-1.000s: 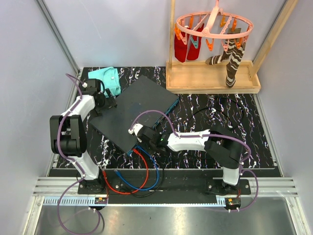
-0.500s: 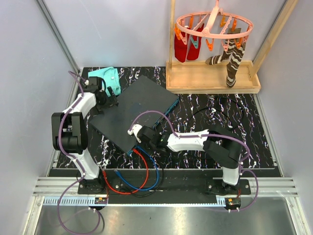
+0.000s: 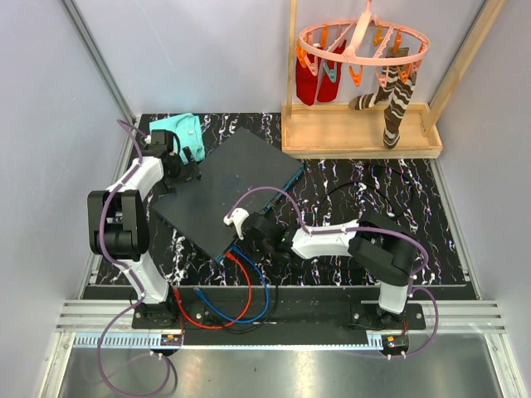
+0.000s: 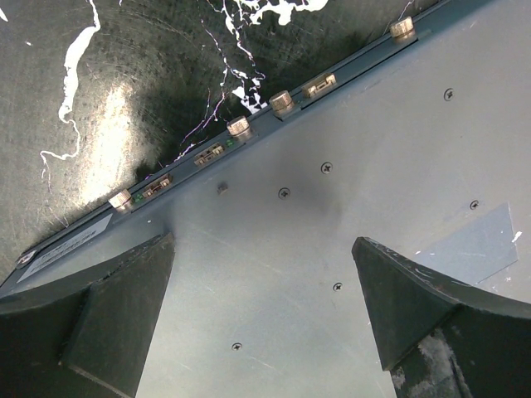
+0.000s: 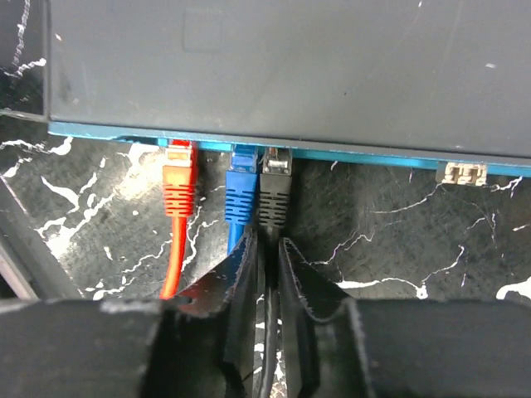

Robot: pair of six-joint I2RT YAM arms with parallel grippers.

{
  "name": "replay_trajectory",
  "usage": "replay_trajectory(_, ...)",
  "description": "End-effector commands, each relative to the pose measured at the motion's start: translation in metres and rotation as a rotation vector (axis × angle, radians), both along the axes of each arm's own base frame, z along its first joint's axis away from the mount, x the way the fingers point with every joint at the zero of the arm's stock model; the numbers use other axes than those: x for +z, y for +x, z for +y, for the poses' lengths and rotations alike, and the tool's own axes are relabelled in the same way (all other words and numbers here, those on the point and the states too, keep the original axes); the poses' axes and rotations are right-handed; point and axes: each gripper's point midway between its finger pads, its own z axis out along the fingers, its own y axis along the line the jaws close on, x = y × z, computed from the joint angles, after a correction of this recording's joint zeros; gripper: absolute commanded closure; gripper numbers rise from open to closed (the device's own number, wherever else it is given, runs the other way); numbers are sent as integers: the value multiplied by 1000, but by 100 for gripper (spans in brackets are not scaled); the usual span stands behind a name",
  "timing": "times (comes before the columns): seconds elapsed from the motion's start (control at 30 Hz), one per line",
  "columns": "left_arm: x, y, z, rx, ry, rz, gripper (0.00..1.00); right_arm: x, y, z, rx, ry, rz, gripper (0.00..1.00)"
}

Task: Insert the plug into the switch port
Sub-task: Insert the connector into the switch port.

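The plug point(image 5: 275, 187), the black one, looks fully seated in the switch point(image 3: 236, 178), which lies at an angle on the marbled table point(image 3: 357, 178). It sits in the teal edge right beside a blue plug point(image 5: 241, 192), with an orange plug point(image 5: 177, 187) further along. The right gripper point(image 5: 267, 249) is just behind it with its jaws parted a crack, loose either side of the black cable. The left gripper point(image 4: 261, 249) is spread wide over the switch's top near the far corner, holding nothing. To me this is the let-go step, so I'd back the right arm straight out along the cable with no sideways tug, so the plug doesn't get levered out. Compared with a second ago, the right jaws have gone from pinched tight to slightly apart and that wrist has slid back a little from the edge. The switch itself hasn't budged.
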Motion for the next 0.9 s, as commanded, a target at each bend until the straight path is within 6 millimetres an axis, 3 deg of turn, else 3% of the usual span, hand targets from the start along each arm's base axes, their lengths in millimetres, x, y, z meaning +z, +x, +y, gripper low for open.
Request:
replay_trajectory(0.0,0,-4,3,4,-12,17,1,39,0,15,-2,152,-10,71)
replay_trajectory(0.27,11,24,30,22,26,-53,1,22,-8,-8,-33,113,29,70)
replay_trajectory(0.53,-15,22,25,-37,6,19,1,12,-12,-9,-27,114,60,74)
replay_trajectory(0.87,-43,16,7,-94,-90,105,1,9,-7,2,-3,119,51,98)
